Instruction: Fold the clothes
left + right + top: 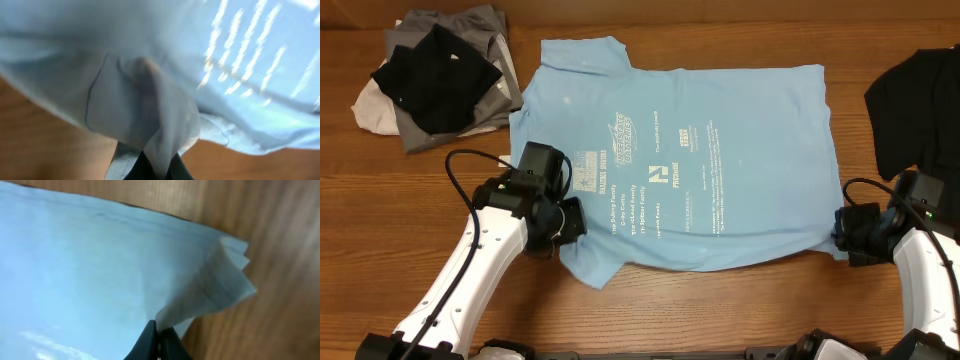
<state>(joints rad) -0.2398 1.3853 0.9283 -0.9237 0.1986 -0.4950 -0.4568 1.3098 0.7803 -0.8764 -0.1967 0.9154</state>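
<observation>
The sky-blue T-shirt [720,110] lies spread flat on the table [720,310], print side up, with its collar end toward the left arm and its hem toward the right arm. The left gripper [565,218] is at the shirt's near sleeve, its fingers clamped together on a bunched pinch of blue cloth, which the left wrist view shows gathered into a ridge above the jaws. The right gripper [842,232] is at the shirt's near hem corner, likewise closed on the fabric; the right wrist view shows several layers of the corner fanning out past the grip. The step looks like a lengthwise fold, carrying the near edge over to the far one. To do it well, both arms should rise together and travel evenly, with the cloth lightly taut between them so the crease runs straight. The sleeve wad may drag or fold crookedly, so lay the edge down gently. Beyond the shirt's collar end sits a pile of grey, black and off-white clothes [435,80]; beyond its hem lies a black garment [920,100]. The shirt's white lettering and small logos are mostly too fine to read.
</observation>
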